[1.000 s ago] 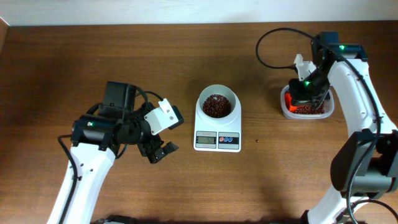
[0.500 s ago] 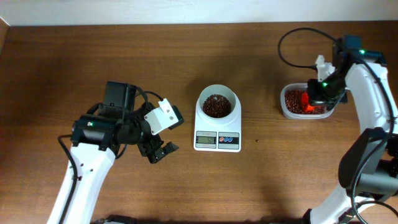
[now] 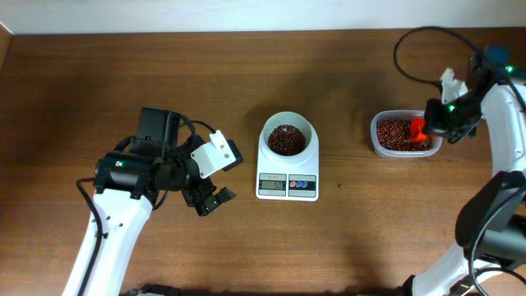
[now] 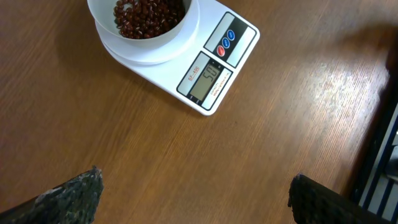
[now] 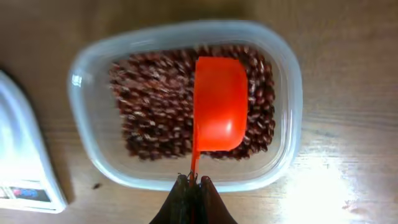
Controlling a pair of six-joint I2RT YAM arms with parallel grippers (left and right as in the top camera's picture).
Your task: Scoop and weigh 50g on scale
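The white scale [image 3: 288, 164] [image 4: 186, 56] sits mid-table, its bowl holding a heap of dark reddish-brown beans [image 3: 286, 140] [image 4: 148, 14]. The display shows digits. My left gripper [image 3: 209, 200] [image 4: 193, 193] hovers open left of the scale, nothing between its fingers. My right gripper [image 3: 440, 127] [image 5: 193, 182] is shut on the thin handle of an orange-red scoop [image 3: 418, 130] [image 5: 219, 112]. The scoop lies over the beans in a clear plastic tub [image 3: 404, 152] [image 5: 81, 112] at the right.
A single stray bean [image 3: 340, 186] lies on the wood right of the scale. The table's back edge meets a white wall. My right arm reaches in from the right side, with a black cable looping above the tub.
My right arm has drawn back to the right, uncovering the tub; the scoop went with it and now sits at the tub's right end. The left arm has not moved.
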